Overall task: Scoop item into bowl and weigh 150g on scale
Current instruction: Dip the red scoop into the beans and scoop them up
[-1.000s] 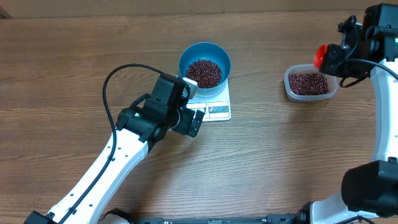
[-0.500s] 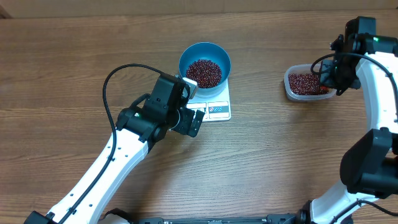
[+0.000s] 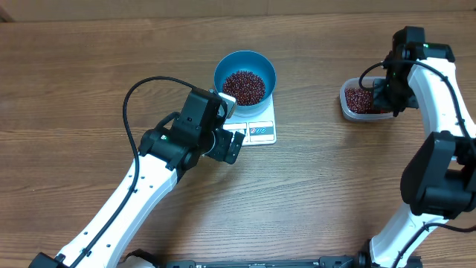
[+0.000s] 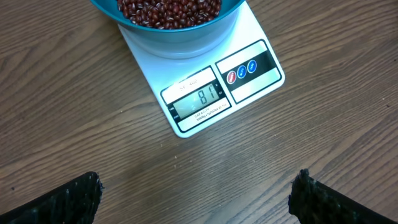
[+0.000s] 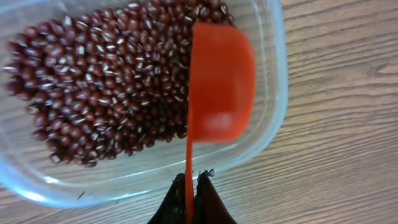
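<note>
Two things matter now: the reading and the next scoopful. Your left tool hangs with its jaws spread wide and gripping nothing, just in front of the scale on the worktop. The bowl sits on the scale with beans heaped inside. The display reads 81; the small print around it is too blurred to read. I judge you a little past halfway, with more scooping to do.

Well to the right, the tub holds more beans. Your right tool is clamped on the handle of the red scoop, whose cup hangs over the tub's right side. Next, dig in, lift level, carry across and tip gently as the reading nears 150.
</note>
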Motion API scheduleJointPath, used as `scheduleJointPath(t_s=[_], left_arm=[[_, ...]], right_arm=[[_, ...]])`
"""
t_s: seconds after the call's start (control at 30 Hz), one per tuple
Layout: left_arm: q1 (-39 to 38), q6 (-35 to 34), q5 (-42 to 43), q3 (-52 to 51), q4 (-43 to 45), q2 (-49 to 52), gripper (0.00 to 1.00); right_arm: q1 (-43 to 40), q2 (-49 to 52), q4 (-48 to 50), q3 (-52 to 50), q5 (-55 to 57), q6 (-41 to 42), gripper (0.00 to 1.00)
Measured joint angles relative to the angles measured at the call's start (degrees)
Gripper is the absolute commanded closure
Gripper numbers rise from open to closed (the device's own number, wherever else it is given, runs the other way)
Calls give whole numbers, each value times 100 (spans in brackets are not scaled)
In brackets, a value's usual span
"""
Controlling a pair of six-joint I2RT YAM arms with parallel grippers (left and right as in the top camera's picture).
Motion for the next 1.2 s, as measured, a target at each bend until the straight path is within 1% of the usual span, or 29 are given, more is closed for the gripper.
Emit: scheduleJointPath(t_s=[0.27, 0.4, 0.73, 0.9, 1.2], left_arm=[[0, 0, 0, 0, 0, 0, 1], [0, 0, 0, 0, 0, 0, 1], [0, 0, 0, 0, 0, 0, 0], [0, 0, 0, 0, 0, 0, 0], [0, 0, 0, 2, 0, 0, 1]], right_arm=[[17, 225, -2, 0, 55, -4, 96], [15, 264, 50, 0, -175, 0, 96], [11, 380, 109, 0, -1410, -203, 96], [0, 387, 20, 0, -1816, -343, 96], [-348, 393, -94, 0, -2719, -667, 96]])
